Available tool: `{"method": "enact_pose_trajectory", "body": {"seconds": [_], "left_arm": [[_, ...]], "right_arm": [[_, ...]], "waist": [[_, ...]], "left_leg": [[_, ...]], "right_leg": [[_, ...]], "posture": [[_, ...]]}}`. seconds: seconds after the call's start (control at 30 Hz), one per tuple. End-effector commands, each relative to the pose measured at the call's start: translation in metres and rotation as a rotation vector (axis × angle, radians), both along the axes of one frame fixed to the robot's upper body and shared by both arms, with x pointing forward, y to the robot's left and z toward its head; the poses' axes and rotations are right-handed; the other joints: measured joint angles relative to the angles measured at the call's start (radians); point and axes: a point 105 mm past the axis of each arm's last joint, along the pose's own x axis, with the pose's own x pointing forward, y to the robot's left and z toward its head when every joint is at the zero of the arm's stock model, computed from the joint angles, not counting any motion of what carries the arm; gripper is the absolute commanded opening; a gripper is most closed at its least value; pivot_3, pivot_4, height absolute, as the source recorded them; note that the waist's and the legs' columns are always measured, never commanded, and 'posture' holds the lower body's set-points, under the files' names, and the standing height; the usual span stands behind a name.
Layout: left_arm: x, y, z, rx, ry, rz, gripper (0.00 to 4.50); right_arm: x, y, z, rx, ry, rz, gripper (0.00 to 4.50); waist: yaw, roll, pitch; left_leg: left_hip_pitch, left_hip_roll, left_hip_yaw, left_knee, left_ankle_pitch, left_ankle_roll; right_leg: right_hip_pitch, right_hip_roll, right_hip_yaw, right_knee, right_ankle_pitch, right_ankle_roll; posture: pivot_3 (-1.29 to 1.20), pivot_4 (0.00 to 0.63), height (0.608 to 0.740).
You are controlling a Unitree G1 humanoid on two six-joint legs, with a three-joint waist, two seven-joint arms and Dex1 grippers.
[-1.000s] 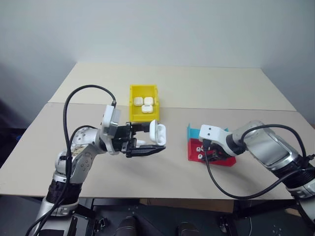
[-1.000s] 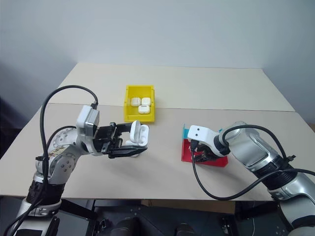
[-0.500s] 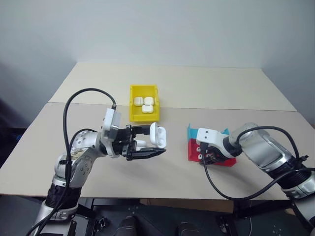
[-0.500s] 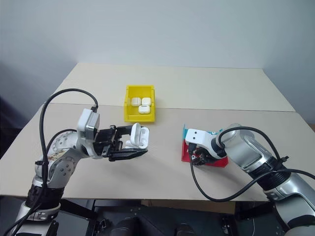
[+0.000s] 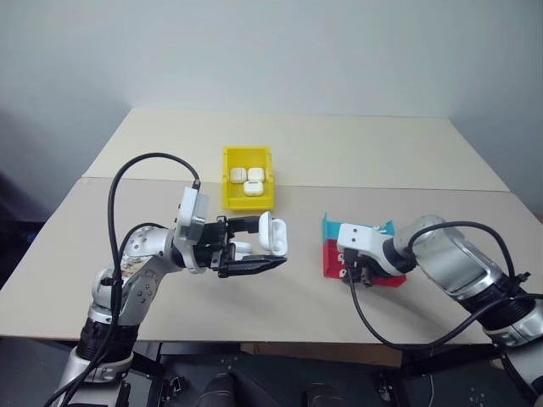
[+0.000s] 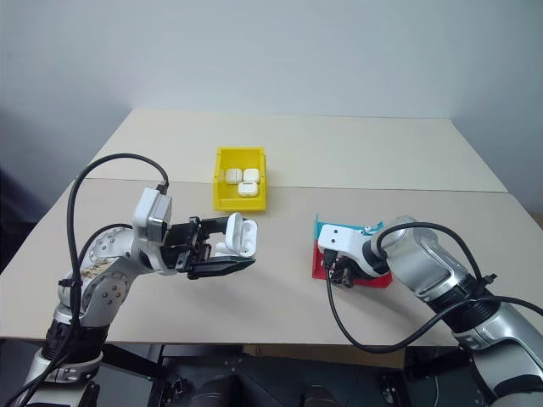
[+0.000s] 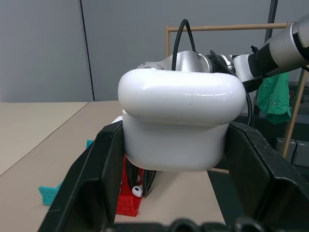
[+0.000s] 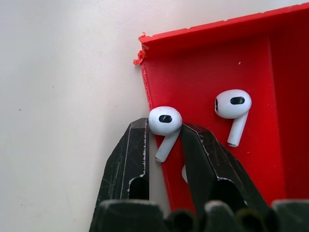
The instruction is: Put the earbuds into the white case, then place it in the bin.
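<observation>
Glossy white and tiny, the earbud (image 8: pixel 164 126) at the red tray (image 8: pixel 207 63) edge looks slippery, so we pinch its rounded head where the right gripper (image 8: pixel 164 147) jaws are nearly closed, while the left gripper (image 5: pixel 254 246) jaws clamp the white case (image 5: pixel 272 231) open above the tabletop (image 5: pixel 339 153).

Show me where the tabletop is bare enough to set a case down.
Bare: the far table behind the yellow bin, and the strip between the open white case and the red tray. Crowded: the bin, which holds three cases, and the trays by the right gripper.
</observation>
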Motion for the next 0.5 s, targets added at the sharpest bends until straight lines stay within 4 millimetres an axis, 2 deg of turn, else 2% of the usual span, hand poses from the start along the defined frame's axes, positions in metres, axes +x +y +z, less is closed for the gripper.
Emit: {"method": "enact_pose_trajectory", "body": {"seconds": [0.03, 0.13, 0.27, 0.4, 0.5], "left_arm": [[-0.008, -0.001, 0.010, -0.015, -0.041, -0.024, 2.81], [-0.009, -0.001, 0.010, -0.018, -0.037, -0.025, 2.81], [-0.008, -0.003, 0.012, -0.026, -0.025, -0.037, 2.81], [-0.002, -0.009, 0.018, -0.045, -0.011, -0.061, 2.81], [0.005, -0.014, 0.022, -0.061, 0.018, -0.075, 2.81]], "right_arm": [[-0.003, -0.002, 0.023, 0.063, -0.041, -0.018, 1.24], [-0.011, 0.000, 0.049, 0.190, -0.055, -0.032, 1.24], [-0.024, 0.005, 0.089, 0.470, -0.150, -0.033, 1.24], [-0.038, 0.015, 0.130, 0.853, -0.406, 0.031, 1.24], [-0.052, 0.032, 0.145, 1.033, -0.515, 0.068, 1.24]], "waist": [[0.000, 0.000, 0.000], [0.002, 0.000, 0.000], [0.004, 0.000, 0.000], [0.010, -0.001, 0.000], [0.009, 0.000, 0.000]], "left_leg": [[0.000, 0.000, 0.000, 0.000, 0.000, 0.000], [0.000, 0.000, 0.000, 0.000, 0.000, 0.000], [0.000, 0.000, -0.001, -0.001, 0.000, 0.000], [0.000, 0.000, -0.002, 0.000, 0.000, 0.000], [0.000, 0.000, -0.002, 0.001, 0.000, 0.000]], "right_leg": [[0.000, 0.000, 0.000, 0.000, 0.000, 0.000], [0.000, 0.000, 0.000, 0.000, 0.000, 0.000], [0.000, 0.000, 0.000, -0.001, 0.000, 0.000], [0.001, 0.000, -0.001, 0.000, 0.000, 0.000], [0.001, 0.000, -0.001, 0.000, 0.000, 0.001]], "posture": [[0.00, 0.150, 0.740], [0.00, 0.150, 0.740], [0.00, 0.150, 0.740], [0.00, 0.150, 0.740], [0.00, 0.150, 0.740]]}}
